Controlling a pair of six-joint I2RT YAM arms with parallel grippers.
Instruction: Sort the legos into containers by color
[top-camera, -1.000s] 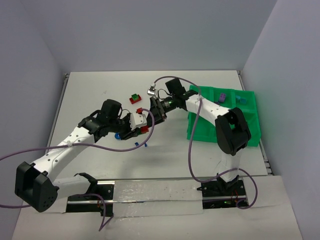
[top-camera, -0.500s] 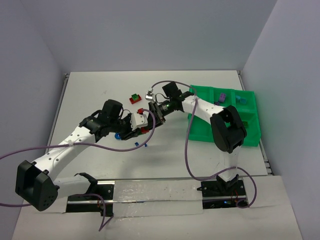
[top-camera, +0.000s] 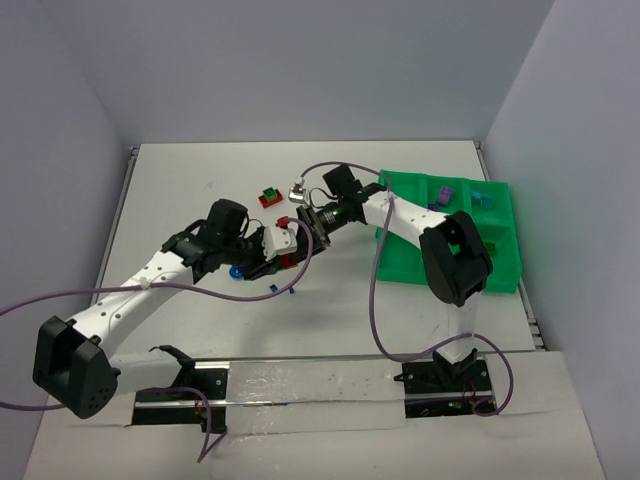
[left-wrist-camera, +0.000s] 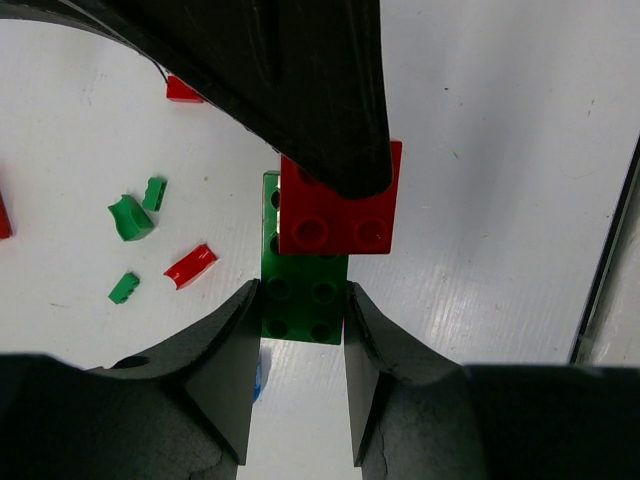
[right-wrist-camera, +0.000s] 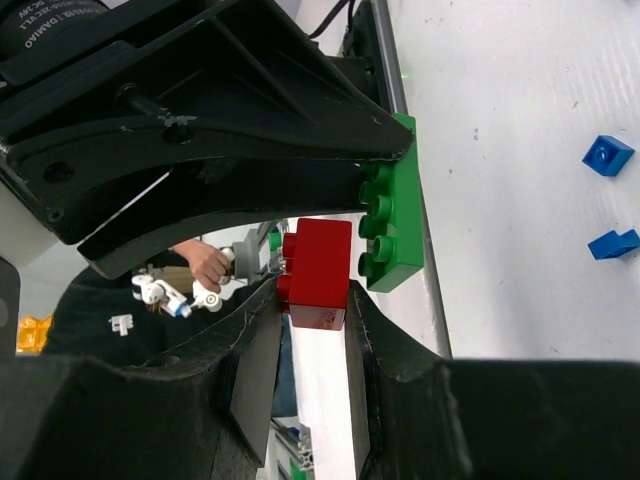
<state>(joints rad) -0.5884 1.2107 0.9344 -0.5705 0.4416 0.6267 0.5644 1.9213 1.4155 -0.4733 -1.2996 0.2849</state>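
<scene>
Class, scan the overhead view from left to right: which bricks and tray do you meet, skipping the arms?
Blue brick on the table → red-and-green stack → green tray → purple brick → blue brick in the tray

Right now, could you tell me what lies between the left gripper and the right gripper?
Two separate bricks, in both wrist views: the left gripper clamps the green brick, the right gripper clamps the red brick.

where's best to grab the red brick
Grip the red brick at its end far from the left fingers, coming in opposite them: the right gripper already holds it, off the green brick, which those fingers clamp.
</scene>
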